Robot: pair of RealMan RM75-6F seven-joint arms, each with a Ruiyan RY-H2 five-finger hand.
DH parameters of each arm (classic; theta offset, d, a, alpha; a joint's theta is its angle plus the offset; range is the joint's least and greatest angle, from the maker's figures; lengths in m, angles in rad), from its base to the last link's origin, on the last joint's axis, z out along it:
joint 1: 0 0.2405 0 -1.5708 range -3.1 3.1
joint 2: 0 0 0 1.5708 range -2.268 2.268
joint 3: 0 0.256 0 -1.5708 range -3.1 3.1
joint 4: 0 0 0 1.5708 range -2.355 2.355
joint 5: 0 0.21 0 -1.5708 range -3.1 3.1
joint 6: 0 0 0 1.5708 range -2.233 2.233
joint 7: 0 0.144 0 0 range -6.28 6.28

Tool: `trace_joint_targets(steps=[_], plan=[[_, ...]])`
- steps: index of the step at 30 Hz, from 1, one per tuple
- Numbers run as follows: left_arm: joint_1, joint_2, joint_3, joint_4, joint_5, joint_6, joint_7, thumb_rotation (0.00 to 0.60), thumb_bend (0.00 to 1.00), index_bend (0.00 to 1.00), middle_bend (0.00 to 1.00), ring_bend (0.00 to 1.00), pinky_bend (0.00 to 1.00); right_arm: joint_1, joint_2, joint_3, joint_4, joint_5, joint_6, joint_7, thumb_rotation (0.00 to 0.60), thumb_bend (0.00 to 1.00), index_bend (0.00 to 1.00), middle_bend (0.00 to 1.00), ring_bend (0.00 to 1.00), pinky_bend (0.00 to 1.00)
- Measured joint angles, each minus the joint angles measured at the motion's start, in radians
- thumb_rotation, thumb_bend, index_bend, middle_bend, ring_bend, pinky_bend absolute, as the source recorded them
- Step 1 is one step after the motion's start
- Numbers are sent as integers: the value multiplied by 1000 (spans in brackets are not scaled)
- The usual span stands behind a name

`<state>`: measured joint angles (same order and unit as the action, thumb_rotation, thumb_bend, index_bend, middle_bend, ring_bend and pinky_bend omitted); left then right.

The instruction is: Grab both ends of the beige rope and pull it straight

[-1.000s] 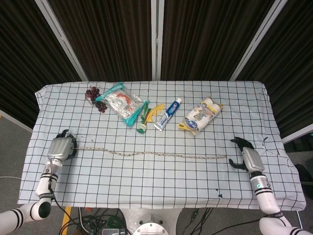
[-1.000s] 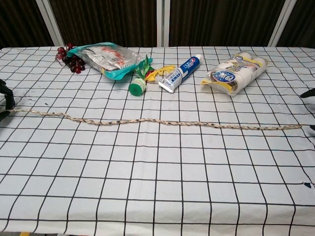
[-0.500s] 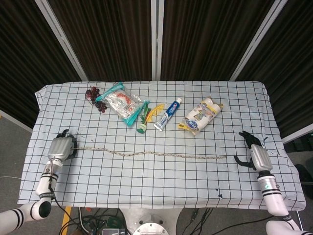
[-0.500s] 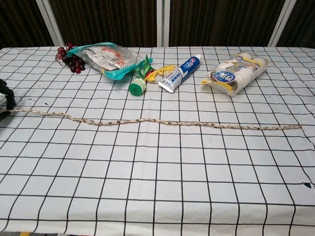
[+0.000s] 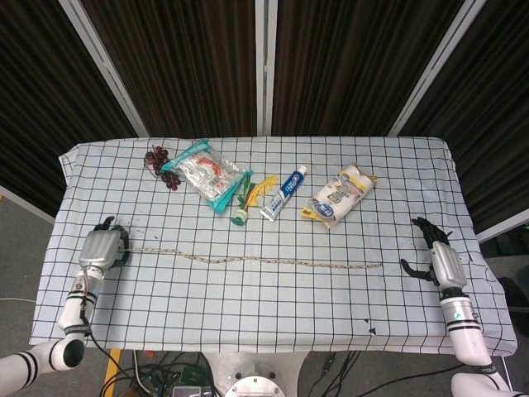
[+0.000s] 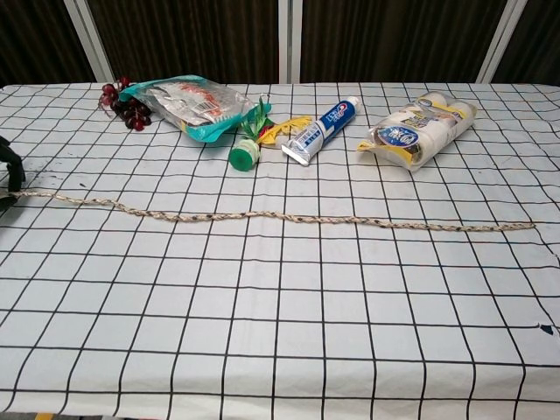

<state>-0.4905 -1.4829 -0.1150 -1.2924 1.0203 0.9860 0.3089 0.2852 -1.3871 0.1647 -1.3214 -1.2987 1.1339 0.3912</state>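
The beige rope (image 5: 256, 260) lies almost straight across the checked tablecloth, with slight waves near its left part; the chest view shows it as a long thin rope (image 6: 289, 216). My left hand (image 5: 99, 248) sits at the rope's left end with fingers curled. Only its dark fingertips (image 6: 5, 175) show at the chest view's left edge, and I cannot see whether they grip the rope. My right hand (image 5: 440, 258) is off to the right of the rope's right end, fingers spread, holding nothing. A gap of bare cloth separates them.
Along the far side lie dark grapes (image 5: 157, 159), a teal snack bag (image 5: 205, 175), a green-capped bottle (image 5: 241, 208), a toothpaste tube (image 5: 283, 193) and a pack of white paper rolls. The table's (image 5: 463, 215) right edge is close beside my right hand.
My right hand has drawn away from the rope's right end toward the table's right edge. The left hand has shifted slightly left. The rope has barely moved.
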Motion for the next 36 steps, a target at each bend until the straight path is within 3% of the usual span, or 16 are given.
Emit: trace_joint_targets(steps=[15, 21, 24, 29, 33, 36], plan=[[21, 42, -3, -26, 64, 56, -46, 600, 273, 418, 252, 55, 206, -11, 15, 4, -4, -9, 25, 14, 600, 233, 67, 33, 0, 0], [63, 84, -9, -94, 126, 167, -104, 600, 213, 244, 247, 55, 210, -23, 29, -3, 0, -35, 72, -20, 600, 225, 9, 8, 0, 0], [105, 97, 0, -113, 184, 257, -155, 600, 166, 213, 236, 55, 210, -38, 24, -7, 20, -55, 133, -64, 600, 223, 0, 0, 0, 0], [215, 113, 59, -103, 312, 428, -237, 600, 120, 203, 176, 50, 181, -86, 11, -33, 73, -99, 260, -198, 600, 222, 0, 0, 0, 0], [292, 151, 137, -89, 384, 475, -279, 600, 103, 201, 161, 21, 142, -145, 8, -61, 98, -113, 337, -295, 600, 222, 0, 0, 0, 0], [336, 172, 162, -88, 399, 504, -301, 600, 95, 194, 158, 21, 141, -191, 17, -91, 103, -119, 361, -325, 600, 223, 0, 0, 0, 0]])
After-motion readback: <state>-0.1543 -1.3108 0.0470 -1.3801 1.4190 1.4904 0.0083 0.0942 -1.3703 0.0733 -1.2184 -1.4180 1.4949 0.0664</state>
